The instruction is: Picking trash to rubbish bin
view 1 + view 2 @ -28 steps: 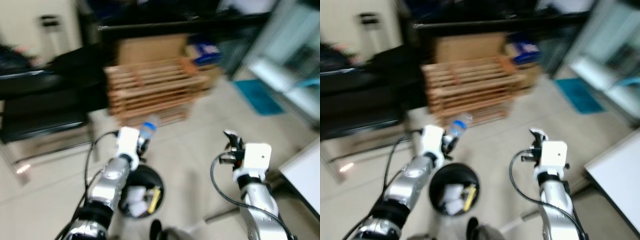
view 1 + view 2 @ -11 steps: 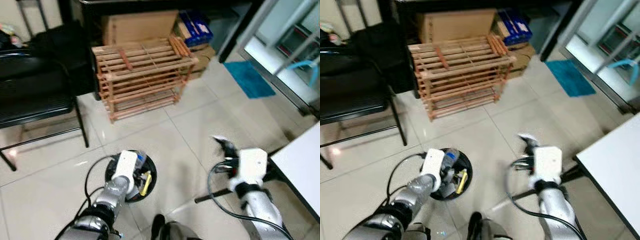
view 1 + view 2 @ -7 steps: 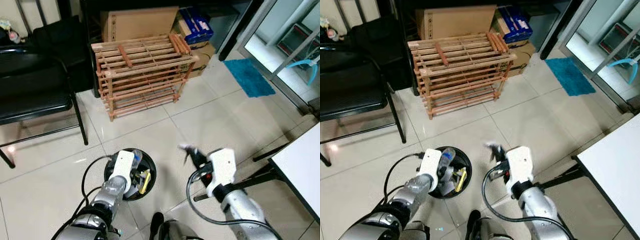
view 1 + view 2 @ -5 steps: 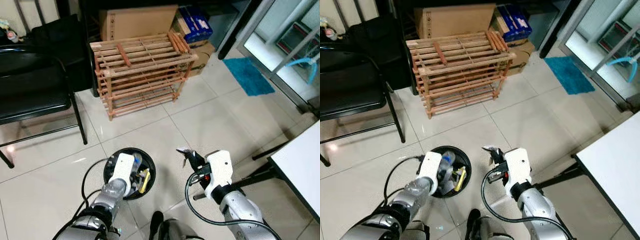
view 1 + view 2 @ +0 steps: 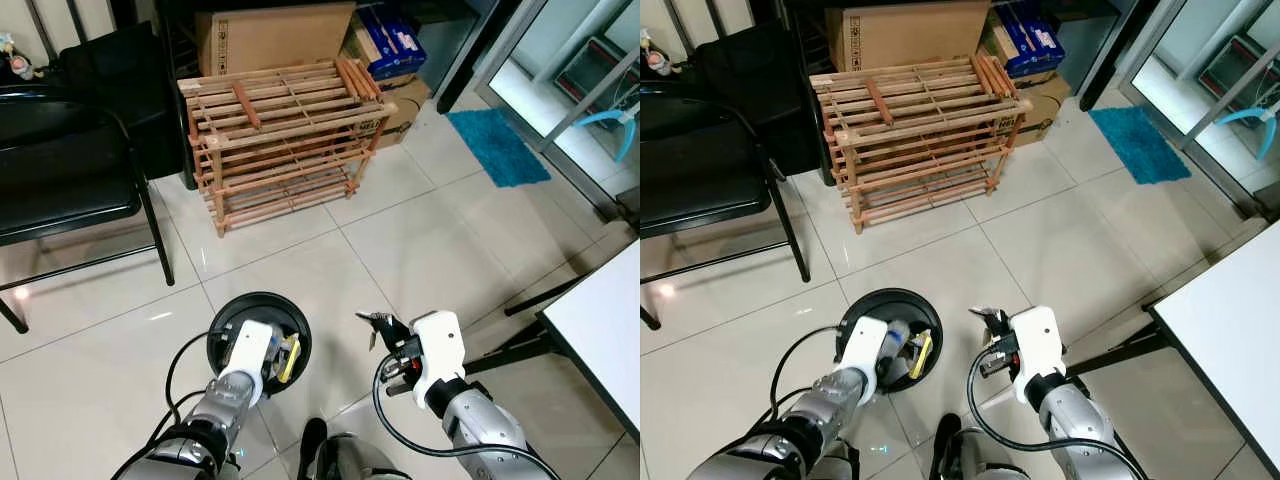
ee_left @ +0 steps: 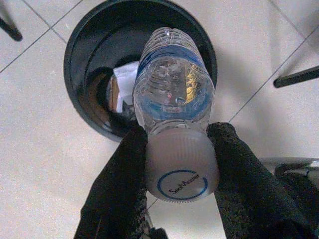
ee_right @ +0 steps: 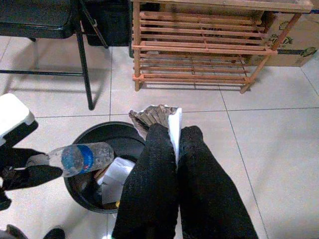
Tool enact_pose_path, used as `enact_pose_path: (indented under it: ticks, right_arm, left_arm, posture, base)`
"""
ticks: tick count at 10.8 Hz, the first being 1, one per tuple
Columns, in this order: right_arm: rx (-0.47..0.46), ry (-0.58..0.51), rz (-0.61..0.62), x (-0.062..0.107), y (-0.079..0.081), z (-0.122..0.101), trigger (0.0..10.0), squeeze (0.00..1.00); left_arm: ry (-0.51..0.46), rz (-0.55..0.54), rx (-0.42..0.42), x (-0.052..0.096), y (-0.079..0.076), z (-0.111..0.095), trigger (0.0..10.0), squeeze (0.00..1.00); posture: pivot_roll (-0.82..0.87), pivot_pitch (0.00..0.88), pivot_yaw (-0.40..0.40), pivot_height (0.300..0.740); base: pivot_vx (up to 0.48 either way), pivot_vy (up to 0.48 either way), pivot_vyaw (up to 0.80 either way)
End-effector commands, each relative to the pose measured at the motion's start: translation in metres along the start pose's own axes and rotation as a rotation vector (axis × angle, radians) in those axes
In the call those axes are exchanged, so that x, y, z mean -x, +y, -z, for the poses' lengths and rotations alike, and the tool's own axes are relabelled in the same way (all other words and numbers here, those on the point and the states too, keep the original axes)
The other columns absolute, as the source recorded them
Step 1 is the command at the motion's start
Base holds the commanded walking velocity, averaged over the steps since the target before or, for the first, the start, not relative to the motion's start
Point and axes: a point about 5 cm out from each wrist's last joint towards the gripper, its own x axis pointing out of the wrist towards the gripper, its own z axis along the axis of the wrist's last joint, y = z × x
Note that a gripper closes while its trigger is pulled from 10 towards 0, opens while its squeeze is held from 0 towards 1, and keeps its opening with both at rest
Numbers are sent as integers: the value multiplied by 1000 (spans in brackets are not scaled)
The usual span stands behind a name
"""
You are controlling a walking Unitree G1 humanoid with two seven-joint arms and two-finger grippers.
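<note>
On the tiled floor, the black rubbish bin hides its contents partly. The left gripper clamps a plastic bottle at the cap, base pointing to the bin; the right gripper pinches crumpled paper.

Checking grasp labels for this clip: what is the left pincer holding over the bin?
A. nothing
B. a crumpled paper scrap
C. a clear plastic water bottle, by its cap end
C: the left pincer clamps the bottle at its cap, above the black bin.
</note>
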Motion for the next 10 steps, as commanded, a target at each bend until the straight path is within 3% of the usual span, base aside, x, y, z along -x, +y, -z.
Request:
enact_pose_path:
  ticks: [1,4,7,8,10]
  right_arm:
    - [8,33,41,7,-9,7,10000,0]
    - [19,31,59,12,-13,7,10000,0]
    - [25,26,82,15,-17,5,10000,0]
    - [26,24,83,16,-16,5,10000,0]
    - [29,23,86,17,-17,4,10000,0]
  left_arm:
    - [44,2,-10,1,-5,11,10000,0]
    - [-35,-40,-34,0,10,0,10000,0]
    - [-81,-47,-20,0,13,-15,10000,0]
    - [-94,-36,-6,-1,12,-19,10000,1000]
    - [-111,-42,-7,-1,12,-23,10000,1000]
  posture:
    - [172,258,-213,740]
    - [167,256,-215,740]
    - [156,258,-213,740]
    - [152,258,-213,740]
    - [145,258,-214,740]
  base:
    - [0,0,0]
    - [0,0,0]
    - [0,0,0]
    - [0,0,0]
    - [0,0,0]
